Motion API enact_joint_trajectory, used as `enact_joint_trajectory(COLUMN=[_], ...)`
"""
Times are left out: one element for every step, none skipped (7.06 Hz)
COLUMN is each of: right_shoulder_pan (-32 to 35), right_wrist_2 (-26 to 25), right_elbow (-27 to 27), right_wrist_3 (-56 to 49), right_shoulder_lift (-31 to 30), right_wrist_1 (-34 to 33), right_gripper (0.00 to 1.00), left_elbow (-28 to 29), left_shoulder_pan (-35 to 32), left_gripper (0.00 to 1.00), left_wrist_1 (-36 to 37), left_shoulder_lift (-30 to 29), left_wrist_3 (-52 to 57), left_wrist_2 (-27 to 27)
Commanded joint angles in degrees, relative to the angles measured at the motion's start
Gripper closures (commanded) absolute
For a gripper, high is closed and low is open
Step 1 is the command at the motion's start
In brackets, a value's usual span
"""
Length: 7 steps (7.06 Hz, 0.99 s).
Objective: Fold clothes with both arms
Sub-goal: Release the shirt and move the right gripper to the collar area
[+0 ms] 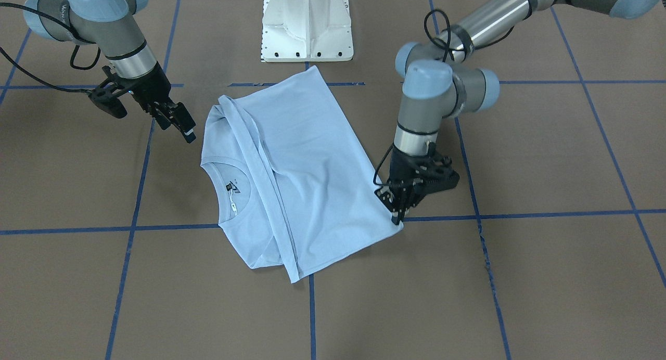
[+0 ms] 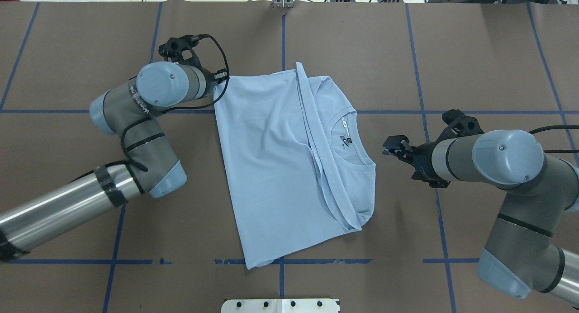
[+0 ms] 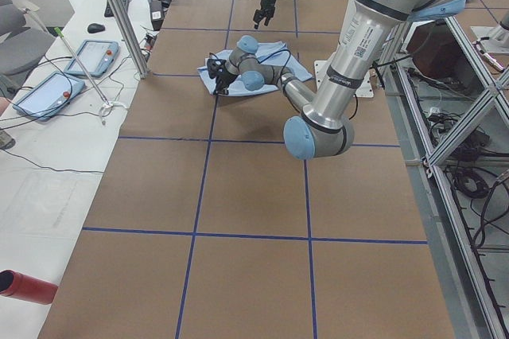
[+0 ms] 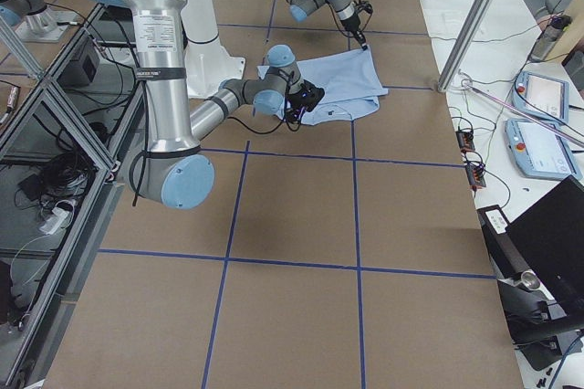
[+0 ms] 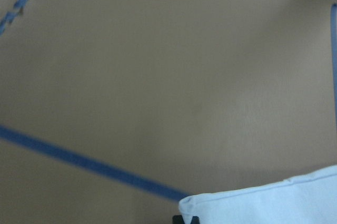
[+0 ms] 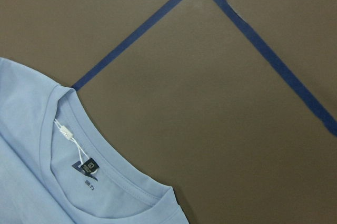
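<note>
1. Overhead exterior view: the light blue short-sleeved cotton t-shirt (image 2: 276,168) lies folded on my brown blue-taped worktop (image 2: 475,55), collar towards my right.
2. My left black two-finger gripper (image 1: 398,211) pinches the shirt's far hem corner, jaws closed on cloth.
3. My right black gripper (image 2: 391,146) hovers beside the collar, jaws wide apart, holding nothing.

we see a robotics lab: a brown table (image 3: 238,196) gridded with blue tape, aluminium framing (image 3: 119,17), teach pendants (image 3: 48,94) and loose cables.
</note>
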Motion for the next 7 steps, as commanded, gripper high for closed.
enact_joint_trajectory(right_shoulder_pan=[-0.6,-2.5,-4.5,-5.2,-5.9,-7.2,-8.5], right_wrist_2=[-0.4,-3.5,-7.0,-7.5,-7.4,-7.5,-7.4], right_elbow=[-0.6,-1.5,-2.0,-3.2,-5.8,-8.3,-9.4], right_wrist_3=[0.3,0.2,0.3,0.4,-0.2,-0.3,-0.5], right_shoulder_lift=[4.7,6.2,8.2,10.3,12.5,14.4,15.0], right_wrist_1=[0.1,0.2,0.2,-0.1,-0.1,-0.2,-0.3], right_gripper=[0.0,0.0,0.0,0.0,0.0,0.0,0.04], left_elbow=[17.5,18.5,17.7,8.5,-0.6,-2.2,-2.1], left_shoulder_pan=[-2.9,-2.9,-2.8,-2.5,-1.6,-1.2,-0.9], left_gripper=[1.0,1.0,0.58,0.58,0.58,0.58,0.58], left_wrist_1=[-12.1,-14.2,-14.2,-13.9,-13.9,-13.7,-13.8], left_shoulder_lift=[-8.2,-9.0,-10.3,-5.5,1.4,2.3,2.4], left_wrist_3=[0.6,0.4,0.1,0.2,0.2,0.2,0.2], left_wrist_2=[-0.2,-0.3,-1.2,-1.5,-1.6,-1.6,-1.6])
